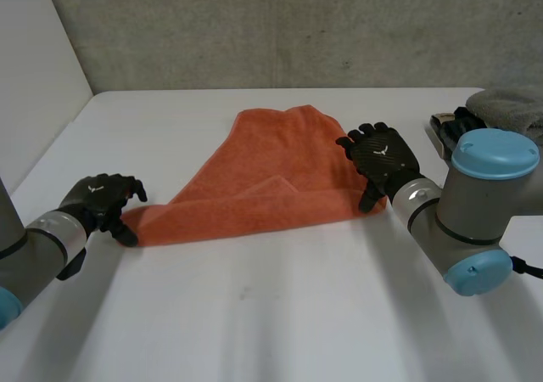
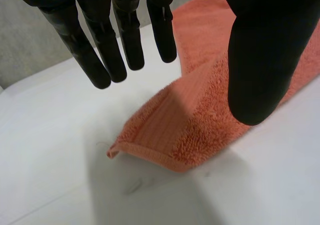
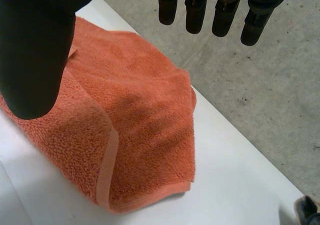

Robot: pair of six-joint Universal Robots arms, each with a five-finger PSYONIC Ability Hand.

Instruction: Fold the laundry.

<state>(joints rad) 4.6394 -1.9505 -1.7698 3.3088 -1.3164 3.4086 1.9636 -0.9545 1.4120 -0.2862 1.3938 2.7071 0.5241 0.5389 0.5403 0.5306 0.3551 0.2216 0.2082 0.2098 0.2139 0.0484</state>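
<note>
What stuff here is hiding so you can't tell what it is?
Head view: the fluffy grey cloth at the table's far corner is cut off by the edge and by the right arm.
Head view: the small black object beside it is too small to name.
Head view: the right hand covers part of the orange terry towel's edge.
Left wrist view: the left hand's thumb hides part of the towel.

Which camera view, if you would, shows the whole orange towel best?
The head view: the orange towel lies there almost in full outline on the white table. The left wrist view gives its near corner below the left hand; the right wrist view, its folded end below the right hand.
</note>
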